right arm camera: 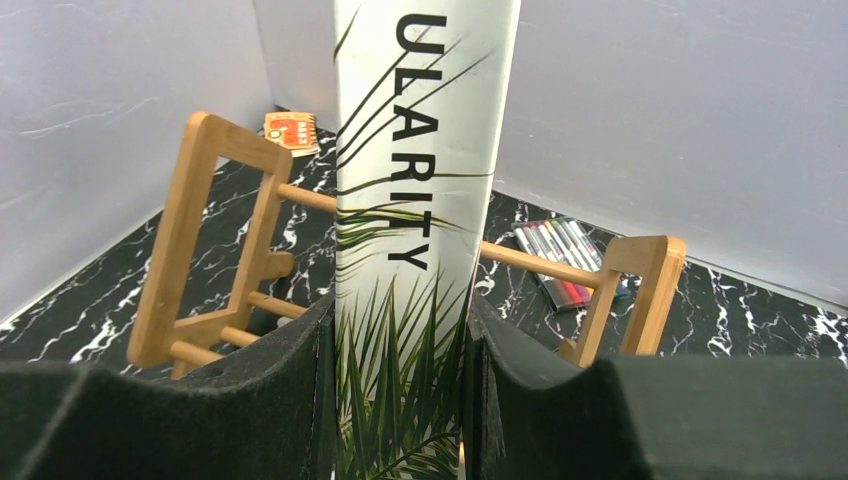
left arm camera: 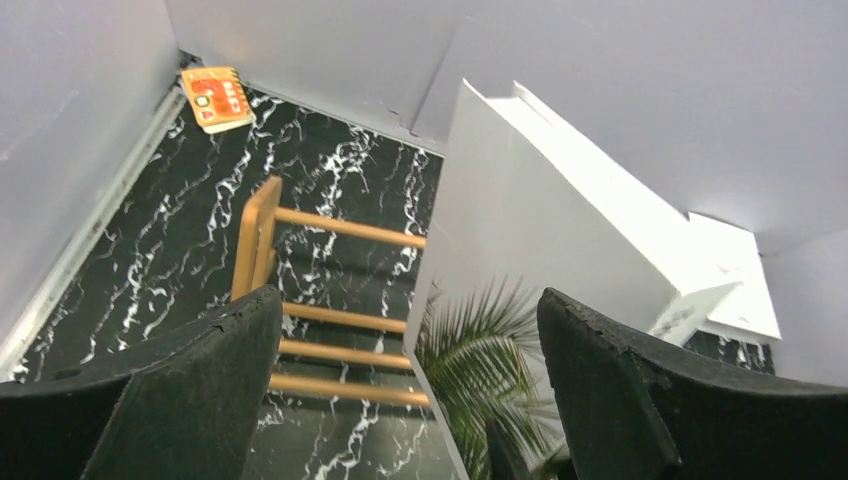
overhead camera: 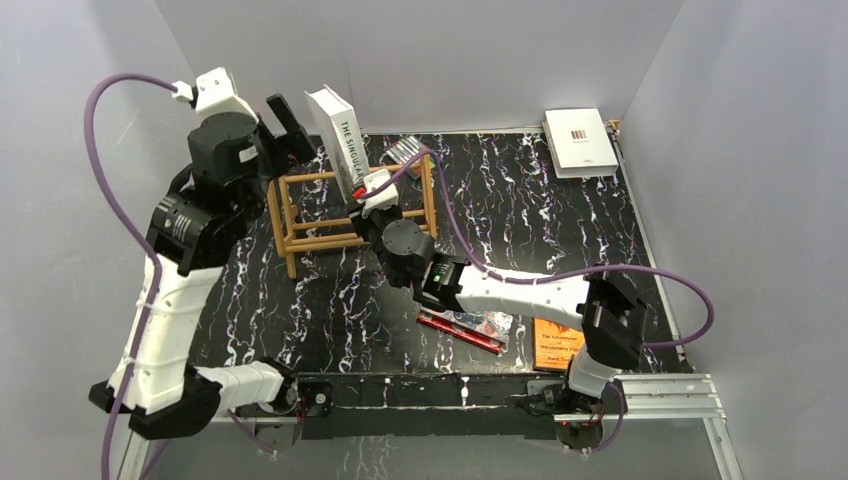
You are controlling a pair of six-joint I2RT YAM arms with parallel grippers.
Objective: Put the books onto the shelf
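The white book with palm leaves (overhead camera: 338,140) is held upright above the wooden shelf (overhead camera: 300,215), leaning a little to the left. My right gripper (right arm camera: 400,310) is shut on the lower part of its spine (right arm camera: 420,150), with a pad on each cover. In the top view the right gripper (overhead camera: 366,192) reaches in from the shelf's near side. My left gripper (left arm camera: 408,300) is open, up to the left of the book (left arm camera: 520,230) and over the shelf rails (left arm camera: 340,225). From above, the left gripper (overhead camera: 290,135) holds nothing.
A plain white book with a barcode (overhead camera: 579,138) lies at the back right corner. An orange book (overhead camera: 556,343) and a patterned book with a red edge (overhead camera: 470,328) lie near the front, partly under the right arm. Markers (overhead camera: 405,150) lie behind the shelf, and an orange packet (left arm camera: 215,97) lies in the back left corner.
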